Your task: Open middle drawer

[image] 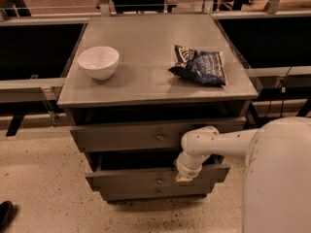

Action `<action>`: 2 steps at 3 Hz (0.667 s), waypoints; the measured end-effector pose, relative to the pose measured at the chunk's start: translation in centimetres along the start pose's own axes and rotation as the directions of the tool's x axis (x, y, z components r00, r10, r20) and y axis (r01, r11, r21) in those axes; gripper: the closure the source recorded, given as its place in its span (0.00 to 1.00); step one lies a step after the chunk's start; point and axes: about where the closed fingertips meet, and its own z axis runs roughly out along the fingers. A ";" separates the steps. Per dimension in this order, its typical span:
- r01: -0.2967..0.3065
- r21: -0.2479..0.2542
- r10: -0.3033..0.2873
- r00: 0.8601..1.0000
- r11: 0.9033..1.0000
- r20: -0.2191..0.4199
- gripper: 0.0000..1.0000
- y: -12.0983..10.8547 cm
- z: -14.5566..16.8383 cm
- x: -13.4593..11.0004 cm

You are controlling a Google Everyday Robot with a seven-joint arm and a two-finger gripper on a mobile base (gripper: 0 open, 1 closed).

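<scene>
Now middle drawer (126, 177) runs left-right, gripper (183, 177) at front

Three drawers (121, 139), one bowl (98, 61), one bag (199, 65) — one hand (184, 177) at middle drawer (126, 178).

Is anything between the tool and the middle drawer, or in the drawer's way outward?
Nothing visible. The tool sits at the middle drawer front, right of its knob; nothing shows ahead of the drawer.

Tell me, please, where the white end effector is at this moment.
In the camera view, the white end effector is at the top edge of the grey wooden middle drawer, just right of its small brass-coloured knob.
</scene>
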 end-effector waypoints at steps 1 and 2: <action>0.000 0.000 0.000 1.000 1.000 0.000 1.00 -0.2 -0.1 0.0; 0.000 -0.001 0.000 1.000 1.000 0.000 1.00 -0.2 -0.1 0.0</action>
